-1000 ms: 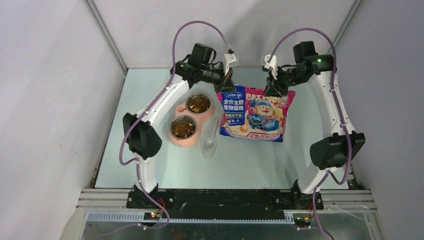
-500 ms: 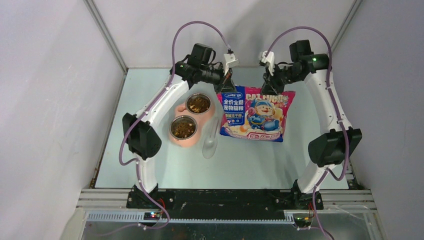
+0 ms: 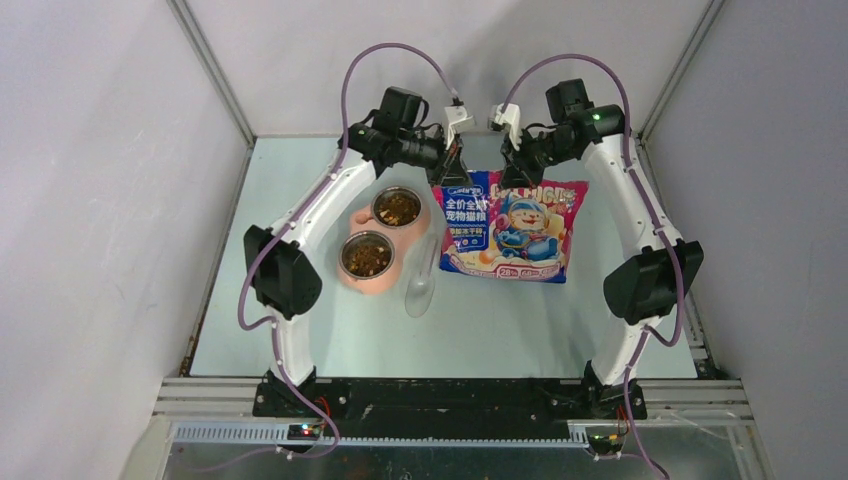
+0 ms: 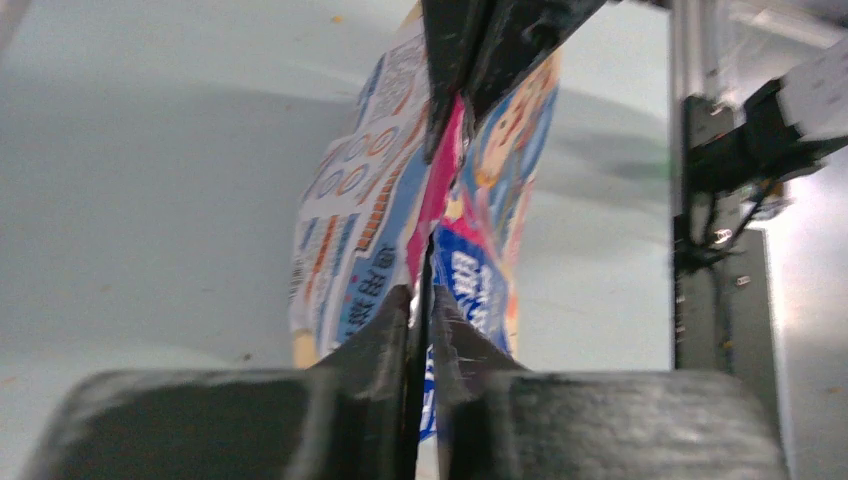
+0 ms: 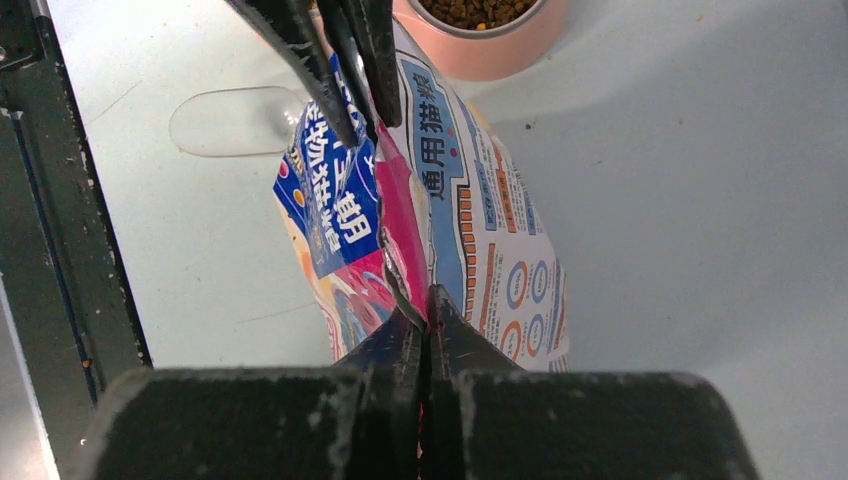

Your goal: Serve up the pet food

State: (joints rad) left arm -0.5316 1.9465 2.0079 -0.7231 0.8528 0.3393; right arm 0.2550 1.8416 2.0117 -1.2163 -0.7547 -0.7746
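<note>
1. The left gripper [image 3: 454, 168] has not moved over the last second. Its jaws stay pressed together on the top left corner of the bag [image 3: 510, 232]. In the left wrist view the pink seal edge runs straight into the closed jaws.
2. The right gripper [image 3: 518, 166] has slid left along the bag's top edge, from right of the middle to just beside the left gripper. Its jaws stood partly apart a second ago and are now clamped on that edge (the right wrist view shows the film pinched with no gap).
3. The bag itself is where it was, held up by its top edge with its printed face toward the top camera.
4. Both grippers now pinch the top seam close together. This looks like preparation for working the bag mouth, but the views do not show whether to pull it apart or press it closed.
5. The pet food [image 3: 366, 258] sits in both bowls, left of the bag. Serving therefore appears largely done.
6. Count, left to right:
   - two steel bowls [image 3: 377, 207], both filled
   - one pink stand [image 3: 372, 285] holding both bowls
   - one translucent scoop [image 3: 419, 288], lying untouched between stand and bag
   - one bag
   - two grippers, both on the bag
</note>
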